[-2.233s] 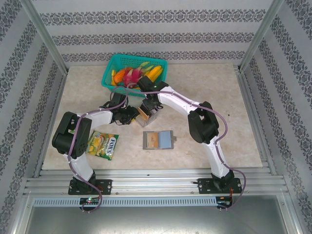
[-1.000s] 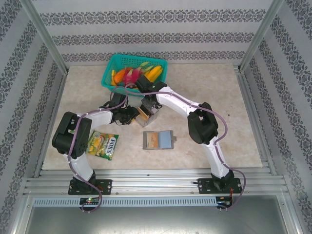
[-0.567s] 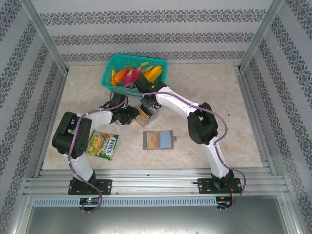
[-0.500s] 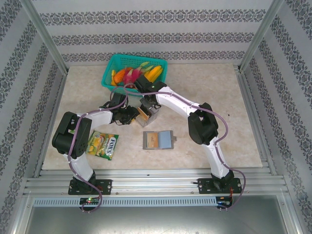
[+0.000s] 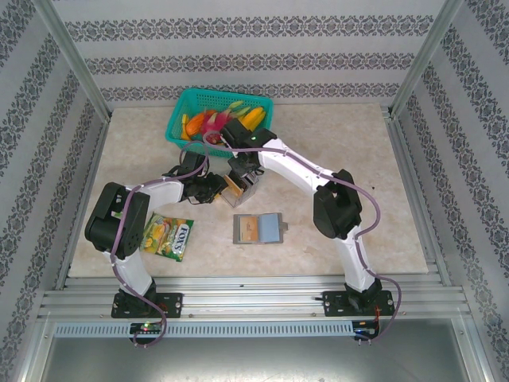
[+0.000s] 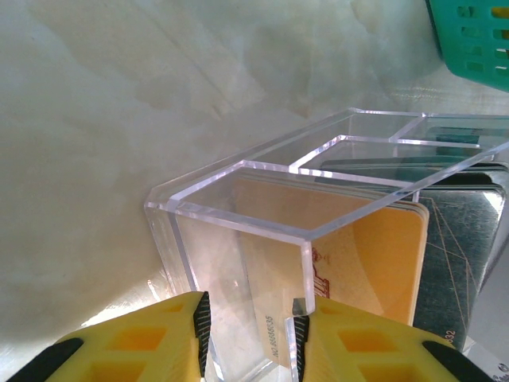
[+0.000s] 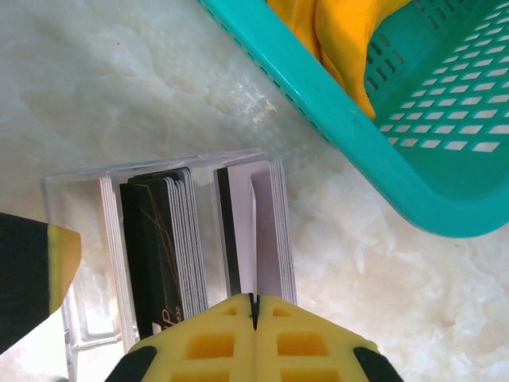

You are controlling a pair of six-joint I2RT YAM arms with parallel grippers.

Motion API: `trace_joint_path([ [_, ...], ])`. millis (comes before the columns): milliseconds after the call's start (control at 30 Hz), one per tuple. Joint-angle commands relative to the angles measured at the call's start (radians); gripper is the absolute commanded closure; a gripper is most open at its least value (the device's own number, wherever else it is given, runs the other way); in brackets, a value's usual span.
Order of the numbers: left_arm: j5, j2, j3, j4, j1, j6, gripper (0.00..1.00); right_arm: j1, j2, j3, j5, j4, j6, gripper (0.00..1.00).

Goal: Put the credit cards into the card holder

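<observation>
Left jaws pinch clear box [image 6: 238, 207], steadying it; right jaws pressed together on white card [image 7: 263, 231], likely to lift it out.

Robot test cell, lab-type setup: alu frame [image 5: 71, 60] boxing in a marble-look tabletop [image 5: 350, 135], patterned wall panels [image 5: 238, 48] on 3 sides, two arms [image 5: 338, 211] bolted to an alu rail [image 5: 254, 302] w/ cables.

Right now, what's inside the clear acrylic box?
The clear acrylic box holds upright credit cards: a tan-orange one at one end, dark and silvery stacks behind it, and a white stack under the shut right gripper. Lower faces and exact count are hidden by neighbouring cards.
</observation>
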Motion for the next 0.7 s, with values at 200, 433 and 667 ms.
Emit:
trace_joint_path([
  [200, -0.005, -0.072, -0.033, 0.006, 0.012, 0.023, 0.6, -0.023, -0.149, -0.05, -0.146, 0.039, 0.127, 1.0],
  [433, 0.014, -0.201, -0.07, 0.054, 0.013, 0.038, 0.51, -0.116, -0.344, -0.271, -0.387, 0.219, 0.303, 1.0],
  [667, 0.158, -0.334, -0.089, 0.205, 0.012, 0.018, 0.42, -0.269, -0.548, -0.598, -0.763, 0.581, 0.637, 1.0],
])
